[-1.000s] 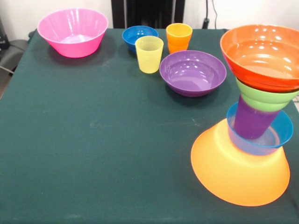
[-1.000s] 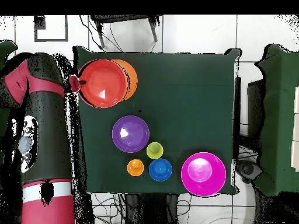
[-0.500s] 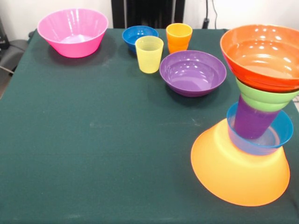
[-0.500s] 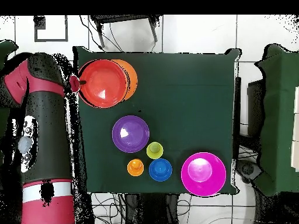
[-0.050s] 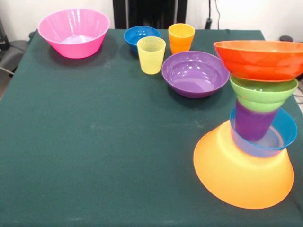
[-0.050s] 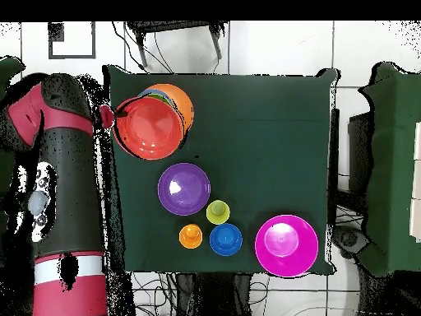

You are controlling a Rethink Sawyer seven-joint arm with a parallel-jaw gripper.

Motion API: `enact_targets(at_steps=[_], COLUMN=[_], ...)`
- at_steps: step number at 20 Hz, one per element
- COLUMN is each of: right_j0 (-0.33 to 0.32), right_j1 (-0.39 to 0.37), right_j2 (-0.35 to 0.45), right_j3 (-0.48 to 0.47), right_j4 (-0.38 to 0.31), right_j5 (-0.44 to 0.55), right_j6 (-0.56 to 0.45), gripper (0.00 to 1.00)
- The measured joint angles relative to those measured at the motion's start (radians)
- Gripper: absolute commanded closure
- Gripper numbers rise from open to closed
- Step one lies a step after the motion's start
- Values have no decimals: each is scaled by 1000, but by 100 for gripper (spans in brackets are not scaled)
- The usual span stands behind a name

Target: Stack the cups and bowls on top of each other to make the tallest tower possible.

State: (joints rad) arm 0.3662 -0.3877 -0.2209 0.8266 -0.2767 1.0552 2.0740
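Tower (image 5: 258, 127): orange-red translucent plastic bowl (image 5: 258, 59) on top, over green bowl, purple cup, light blue bowl, upturned yellow-orange base | loose purple plastic bowl (image 5: 195, 73) lies beside tower on bench | arm (image 6: 62, 189) off bench edge nearest tower | jaws: cannot tell.

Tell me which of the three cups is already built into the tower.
The purple cup: it stands inside the light blue bowl, under the green bowl. The yellow cup and orange cup stand loose on the table.

Leaning tower (image 5: 258, 127); 2 cups (image 5: 151, 55), 3 bowls (image 5: 195, 74) loose.
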Motion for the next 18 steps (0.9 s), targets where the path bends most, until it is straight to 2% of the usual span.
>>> enact_targets(at_steps=[18], right_j0=[-41], right_j1=[-2], right_j2=[46], right_j3=[0], right_j4=[0], right_j5=[-20], right_j6=[-20], gripper=[0])
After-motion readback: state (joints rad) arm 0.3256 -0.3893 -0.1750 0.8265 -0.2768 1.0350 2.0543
